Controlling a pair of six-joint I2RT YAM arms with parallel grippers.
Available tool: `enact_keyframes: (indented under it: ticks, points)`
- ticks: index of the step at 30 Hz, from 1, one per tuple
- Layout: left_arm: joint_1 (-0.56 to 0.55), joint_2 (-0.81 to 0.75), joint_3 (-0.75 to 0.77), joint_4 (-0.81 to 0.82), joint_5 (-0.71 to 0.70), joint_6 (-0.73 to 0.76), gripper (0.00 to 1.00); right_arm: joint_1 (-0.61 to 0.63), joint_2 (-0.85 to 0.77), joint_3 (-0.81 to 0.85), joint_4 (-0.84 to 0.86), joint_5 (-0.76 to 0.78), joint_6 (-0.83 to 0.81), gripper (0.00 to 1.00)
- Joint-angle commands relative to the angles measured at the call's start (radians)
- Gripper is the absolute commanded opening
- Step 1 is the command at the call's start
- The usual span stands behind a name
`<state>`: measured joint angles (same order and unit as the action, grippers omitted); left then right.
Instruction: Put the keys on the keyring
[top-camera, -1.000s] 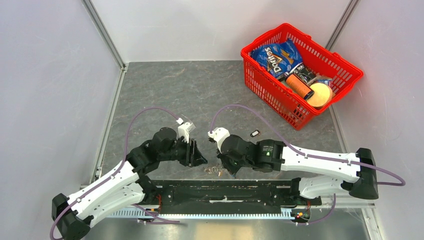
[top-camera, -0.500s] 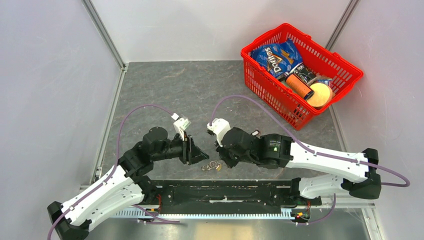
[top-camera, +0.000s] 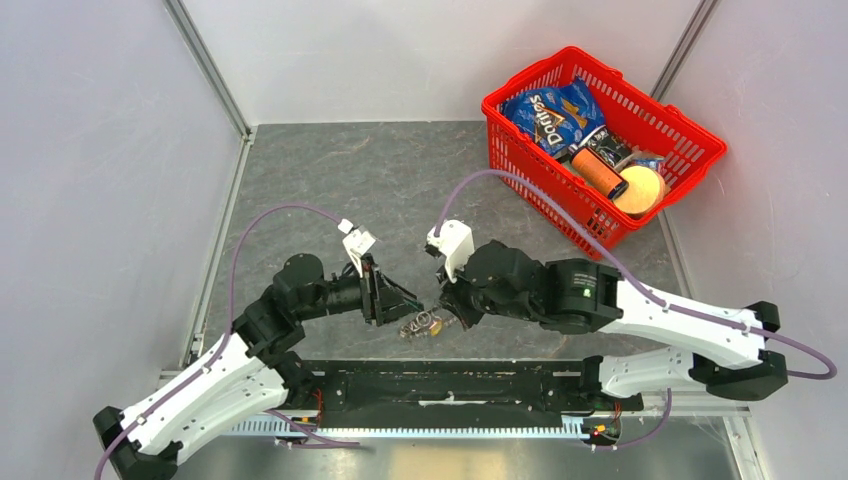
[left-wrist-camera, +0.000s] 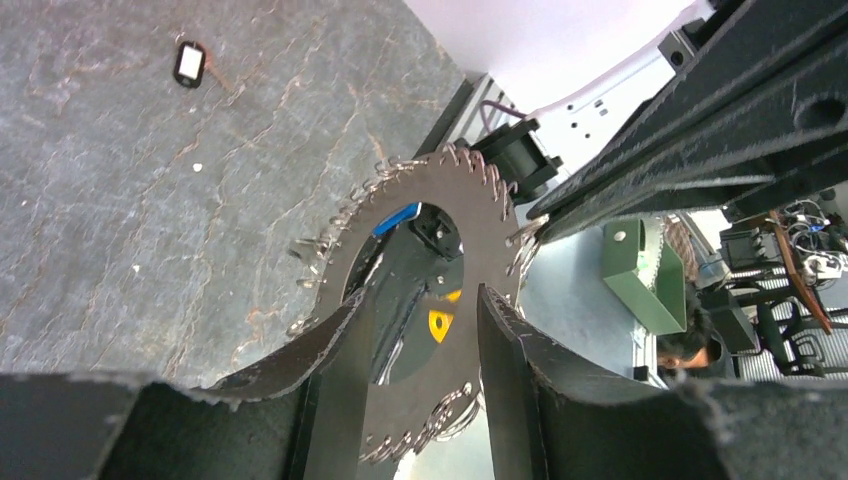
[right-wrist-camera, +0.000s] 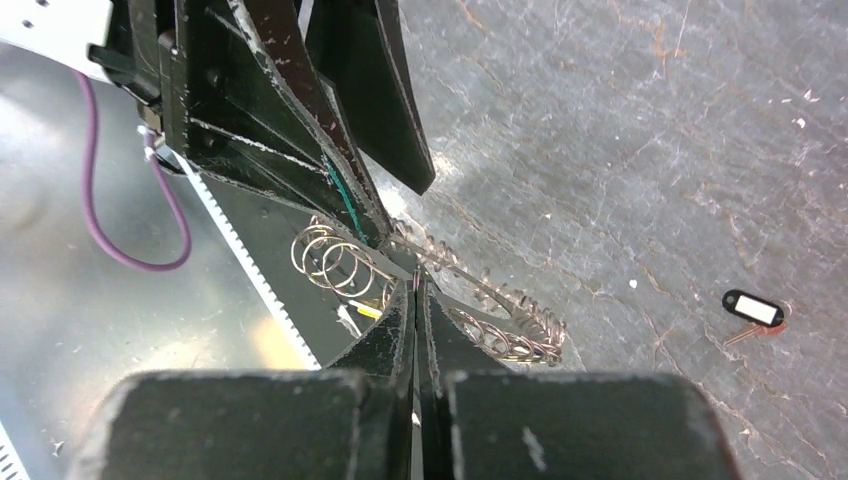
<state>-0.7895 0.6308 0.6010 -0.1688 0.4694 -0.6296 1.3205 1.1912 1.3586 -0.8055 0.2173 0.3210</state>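
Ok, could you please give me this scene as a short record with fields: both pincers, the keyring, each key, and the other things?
left pincer: fingers apart, one tip against the keyring
right pincer: shut, it seems to pinch the keyring's rim
keyring: grey toothed wheel, between the two pincers
blue key: at the ring's hole; whether attached, cannot tell
yellow key: at the ring's hole; whether attached, cannot tell
black key: lies alone on the table, apart from the ring
basket: red, far right, holds a chip bag and other goods
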Motion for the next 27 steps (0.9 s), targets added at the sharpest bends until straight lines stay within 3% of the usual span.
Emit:
enact_keyframes:
  ticks: [1,14,27]
  points:
    - [0.002,-0.057,0.018,0.094,0.040,-0.056,0.49,0.006,-0.044,0.104,0.005,0.020,-0.015,0.00]
    - [0.002,-0.188,0.070,0.035,-0.089,-0.116,0.51,0.006,-0.040,0.155,-0.027,0.094,-0.010,0.00]
    - [0.002,-0.227,0.123,-0.079,-0.176,-0.119,0.51,0.006,-0.029,0.279,-0.074,0.152,0.031,0.00]
